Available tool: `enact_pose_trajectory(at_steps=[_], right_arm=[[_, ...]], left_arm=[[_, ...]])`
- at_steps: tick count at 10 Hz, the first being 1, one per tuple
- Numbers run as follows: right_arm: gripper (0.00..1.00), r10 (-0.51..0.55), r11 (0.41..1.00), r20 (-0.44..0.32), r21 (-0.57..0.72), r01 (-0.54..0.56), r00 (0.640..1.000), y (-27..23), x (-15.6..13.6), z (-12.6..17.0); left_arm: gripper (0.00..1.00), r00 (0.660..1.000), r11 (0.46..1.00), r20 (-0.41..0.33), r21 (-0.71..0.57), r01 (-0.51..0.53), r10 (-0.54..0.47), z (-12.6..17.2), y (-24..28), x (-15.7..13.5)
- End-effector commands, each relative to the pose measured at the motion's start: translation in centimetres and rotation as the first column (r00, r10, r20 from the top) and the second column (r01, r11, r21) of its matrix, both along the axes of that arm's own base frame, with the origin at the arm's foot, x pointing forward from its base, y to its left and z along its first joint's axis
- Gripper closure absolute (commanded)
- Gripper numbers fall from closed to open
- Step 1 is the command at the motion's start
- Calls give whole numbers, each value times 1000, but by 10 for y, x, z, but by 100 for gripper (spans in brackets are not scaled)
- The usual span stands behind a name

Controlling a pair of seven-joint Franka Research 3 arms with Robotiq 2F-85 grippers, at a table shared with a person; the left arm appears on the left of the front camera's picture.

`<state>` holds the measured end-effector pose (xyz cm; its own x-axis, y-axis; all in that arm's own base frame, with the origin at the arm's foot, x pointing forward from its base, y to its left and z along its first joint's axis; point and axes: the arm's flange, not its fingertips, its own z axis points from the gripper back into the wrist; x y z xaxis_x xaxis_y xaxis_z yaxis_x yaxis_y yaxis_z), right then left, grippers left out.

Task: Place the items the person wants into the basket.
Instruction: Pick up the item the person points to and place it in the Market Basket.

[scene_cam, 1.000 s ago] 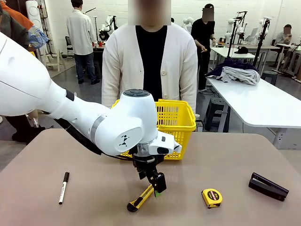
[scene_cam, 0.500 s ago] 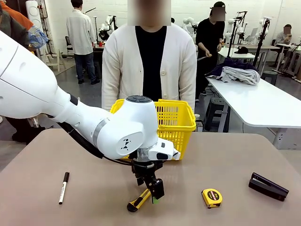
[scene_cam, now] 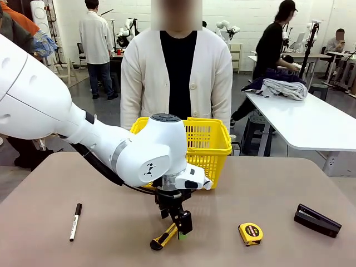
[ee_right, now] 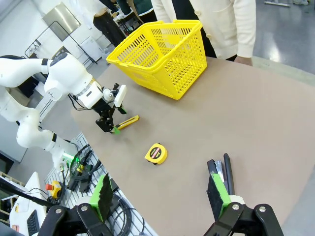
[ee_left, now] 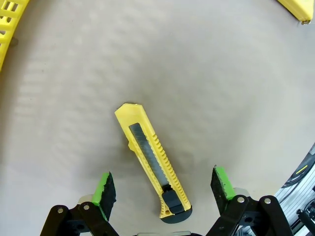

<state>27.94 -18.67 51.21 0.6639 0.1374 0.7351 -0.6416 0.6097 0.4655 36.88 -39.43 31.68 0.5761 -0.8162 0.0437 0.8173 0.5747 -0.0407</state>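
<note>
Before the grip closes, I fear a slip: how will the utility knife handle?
The utility knife looks rigid plastic, probably won't bend. Its ribbed edge should aid grip. Flat-sided, it would likely slide, not roll, if the open left end effector nudges it.

Nothing legible — the label on the tape measure (scene_cam: 250,233) seems too small.

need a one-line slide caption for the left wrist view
Open left gripper poised with a finger on either side of the yellow-and-black utility knife lying flat on the tan table.
</note>
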Motion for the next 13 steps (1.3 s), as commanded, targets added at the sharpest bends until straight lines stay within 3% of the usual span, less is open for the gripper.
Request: enact_pose_trajectory(at_steps=[1,4,5,6,7,10,11,13], right_arm=[[0,3,1000,25,23,-3,1000,0,2,1],[0,3,1000,25,23,-3,1000,0,2,1],[0,3,1000,25,23,-3,1000,0,2,1],[0,3,1000,25,23,-3,1000,0,2,1],[0,3,1000,25,23,-3,1000,0,2,1],[0,3,1000,25,23,-3,1000,0,2,1],[0,3,1000,25,23,-3,1000,0,2,1],[0,3,1000,25,23,-3,1000,0,2,1]], left_arm=[[0,1000,1000,10,30,-5,5,-4,-2,5],[0,1000,999,19,38,-5,5,-7,-1,7],[44,1000,999,26,37,-3,2,-7,-1,7],[51,1000,999,31,38,6,-7,-8,-1,6],[96,999,999,32,38,8,-9,-8,-1,6],[100,999,999,36,42,7,-9,-8,-1,7],[86,999,999,34,45,8,-10,-8,-1,6],[100,999,999,34,48,3,-5,-8,-1,7]])
